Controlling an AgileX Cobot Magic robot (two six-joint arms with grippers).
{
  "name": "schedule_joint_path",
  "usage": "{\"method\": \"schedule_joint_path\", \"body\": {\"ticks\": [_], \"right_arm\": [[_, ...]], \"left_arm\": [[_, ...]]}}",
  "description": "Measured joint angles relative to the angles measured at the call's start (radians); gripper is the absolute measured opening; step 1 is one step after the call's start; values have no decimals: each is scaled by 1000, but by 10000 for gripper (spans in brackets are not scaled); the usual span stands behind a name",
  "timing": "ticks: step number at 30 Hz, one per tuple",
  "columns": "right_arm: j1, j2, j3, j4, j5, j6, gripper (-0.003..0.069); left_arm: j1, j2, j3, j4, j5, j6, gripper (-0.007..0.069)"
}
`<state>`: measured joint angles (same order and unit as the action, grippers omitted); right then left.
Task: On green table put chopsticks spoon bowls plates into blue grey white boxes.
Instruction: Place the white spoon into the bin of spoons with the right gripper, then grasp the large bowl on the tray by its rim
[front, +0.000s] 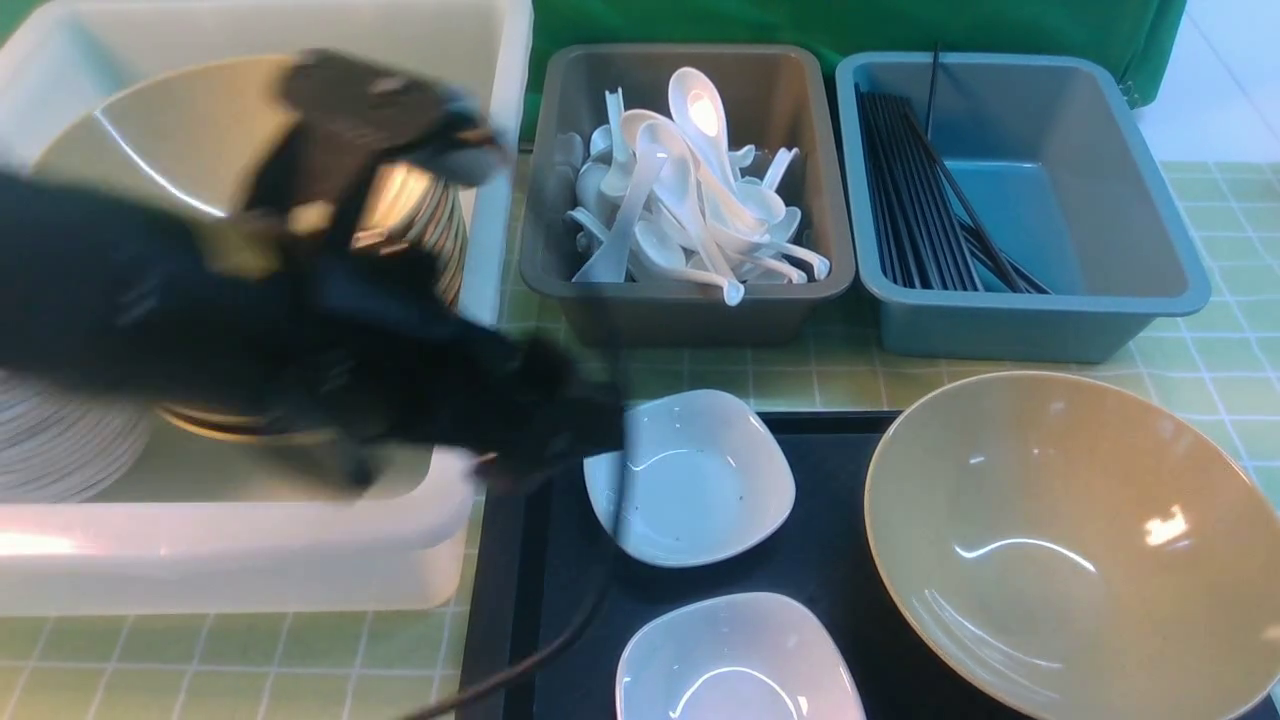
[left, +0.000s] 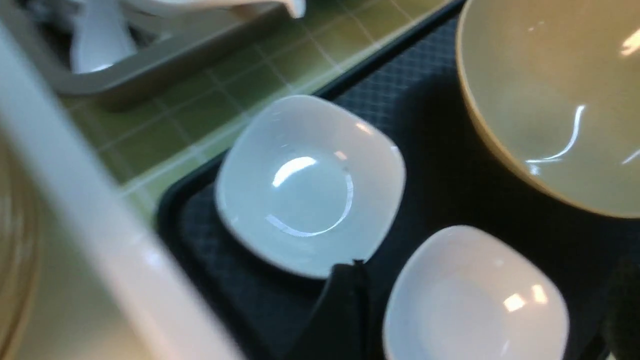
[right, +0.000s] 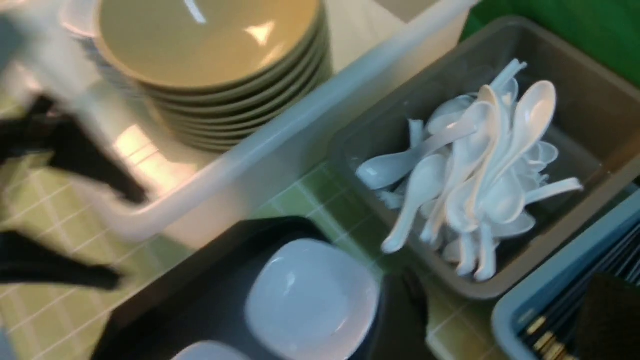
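Note:
Two white plates (front: 690, 480) (front: 735, 660) and a tan bowl (front: 1060, 540) sit on a black tray. My left gripper (front: 575, 435), blurred, reaches over the white box (front: 480, 200) to the tray's far left corner. In the left wrist view the left gripper (left: 482, 315) is open, its fingers (left: 345, 310) well above the table. The right gripper (right: 505, 320) is open and empty, high above the table. It is outside the front view.
The white box holds a stack of bowls (front: 170, 140) and a stack of plates (front: 60, 440). The grey box (front: 690, 300) and blue box (front: 1040, 320) stand behind the tray (front: 830, 560) on the green table (front: 1220, 250). A cable (front: 520, 665) trails over the tray's left edge.

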<state>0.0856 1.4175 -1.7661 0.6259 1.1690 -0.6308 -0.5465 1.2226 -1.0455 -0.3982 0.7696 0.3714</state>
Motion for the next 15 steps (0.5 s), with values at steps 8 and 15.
{"method": "schedule_joint_path", "body": {"ticks": [8, 15], "right_arm": [[8, -479, 533, -23, -39, -25, 148], [8, -701, 796, -55, -147, -43, 25]], "left_arm": [[-2, 408, -303, -187, 186, 86, 662], [-30, 726, -573, -216, 290, 103, 646]]}}
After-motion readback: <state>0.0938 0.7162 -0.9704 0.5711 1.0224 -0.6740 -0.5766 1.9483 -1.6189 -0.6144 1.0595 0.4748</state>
